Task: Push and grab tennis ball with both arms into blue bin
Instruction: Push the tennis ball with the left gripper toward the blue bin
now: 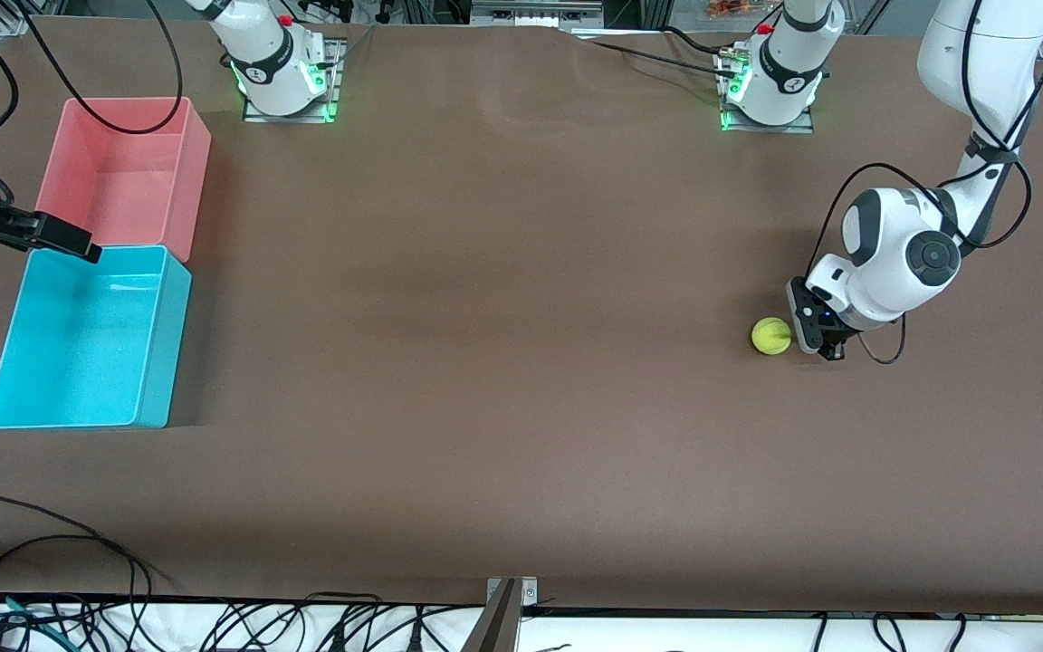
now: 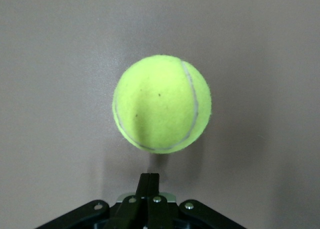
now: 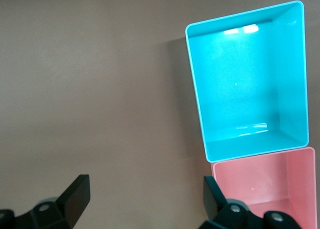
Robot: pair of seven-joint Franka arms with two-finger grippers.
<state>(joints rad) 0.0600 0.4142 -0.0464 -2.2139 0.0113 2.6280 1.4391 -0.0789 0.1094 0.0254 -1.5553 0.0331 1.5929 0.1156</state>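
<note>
The tennis ball (image 1: 770, 335) lies on the bare brown table (image 1: 503, 362) toward the left arm's end, nearer the front camera than the pink bin and well apart from both bins. Just beside it sits the left gripper (image 1: 818, 331), low at the table with its fingers pressed together on nothing; in the left wrist view the closed tips (image 2: 149, 181) point squarely at the ball (image 2: 161, 104), near it, though contact cannot be told.

The blue bin (image 1: 159, 335) stands at the right arm's end of the table, empty, with the pink bin (image 1: 196, 172) touching its farther wall. The right gripper (image 1: 64, 237) waits over the blue bin's farther rim, fingers spread wide and empty.

The risk, as a judgement: a round ball struck by a narrow closed tip may squirt sideways if the push lands off centre. Pushed too hard, it could roll across the long open stretch and off the table's near edge, or miss the right gripper's reach.
</note>
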